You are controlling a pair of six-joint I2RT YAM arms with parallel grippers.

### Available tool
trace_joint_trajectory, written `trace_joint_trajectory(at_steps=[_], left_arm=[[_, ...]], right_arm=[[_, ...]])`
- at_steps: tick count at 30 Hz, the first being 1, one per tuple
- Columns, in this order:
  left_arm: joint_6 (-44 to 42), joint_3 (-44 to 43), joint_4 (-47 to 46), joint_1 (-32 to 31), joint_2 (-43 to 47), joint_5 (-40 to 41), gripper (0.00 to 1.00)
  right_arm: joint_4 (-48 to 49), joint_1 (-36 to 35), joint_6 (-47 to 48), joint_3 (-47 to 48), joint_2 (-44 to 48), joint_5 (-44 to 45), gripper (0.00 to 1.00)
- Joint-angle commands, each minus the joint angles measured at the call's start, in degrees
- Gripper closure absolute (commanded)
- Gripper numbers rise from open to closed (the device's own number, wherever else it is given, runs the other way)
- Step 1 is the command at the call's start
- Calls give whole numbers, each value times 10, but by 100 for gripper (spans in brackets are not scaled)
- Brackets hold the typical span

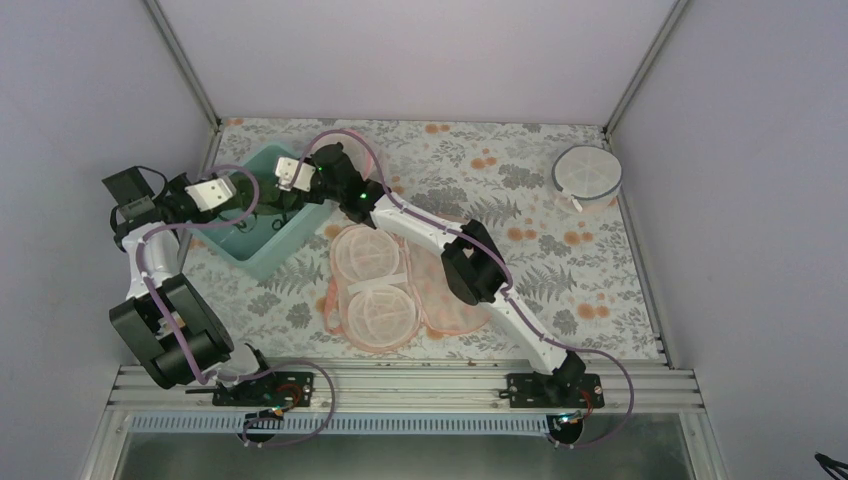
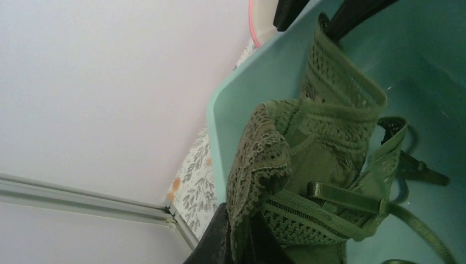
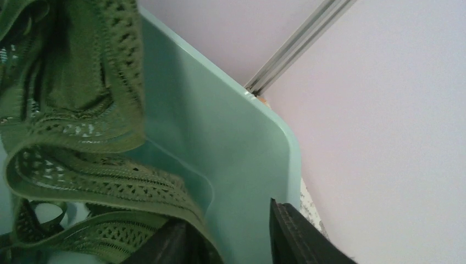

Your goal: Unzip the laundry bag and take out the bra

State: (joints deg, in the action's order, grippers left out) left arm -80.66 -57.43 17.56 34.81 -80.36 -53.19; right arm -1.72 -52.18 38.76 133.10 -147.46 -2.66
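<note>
Bra point(image 2: 324, 143): dark green lace, hanging inside the teal bin point(image 1: 262, 258) at the far left of the table, stretched between the two grippers; straps trail down toward the bin floor.
Left gripper point(image 2: 239, 234): reaches in from the left, its fingers pressed onto a scalloped lace edge of the bra.
Right gripper point(image 3: 233, 234): comes in over the bin's far right corner with its fingers spread and bin wall showing between them; the bra's band lies against one finger point(image 3: 165, 247).
Laundry bag point(image 1: 455, 310): peach, flat on the floral cloth point(image 1: 560, 290) near the middle of the table, just right of the bin and apart from both grippers.
Pink-rimmed mesh pods: two, one farther point(image 1: 365, 258) and one nearer point(image 1: 382, 312), lying on the bag's left part.
In the way: the right arm's forearm point(image 1: 475, 262) crosses above the bag's far right side and hides some of it.
Grey-rimmed mesh pod point(image 1: 587, 175): far right corner, well apart from the rest.
</note>
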Motion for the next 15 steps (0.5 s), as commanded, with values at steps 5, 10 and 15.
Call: trace_joint_trajectory(at_steps=[5, 10, 15], left_arm=[[-68, -16, 15, -5, 2, -25, 98], [-78, -19, 14, -5, -5, -32, 98], [-73, -31, 13, -4, -16, -32, 98]], right_arm=[[-21, -4, 39, -20, 31, -5, 46], [-47, 0, 74, -38, 61, -50, 35], [-52, 8, 80, -47, 87, -95, 30]])
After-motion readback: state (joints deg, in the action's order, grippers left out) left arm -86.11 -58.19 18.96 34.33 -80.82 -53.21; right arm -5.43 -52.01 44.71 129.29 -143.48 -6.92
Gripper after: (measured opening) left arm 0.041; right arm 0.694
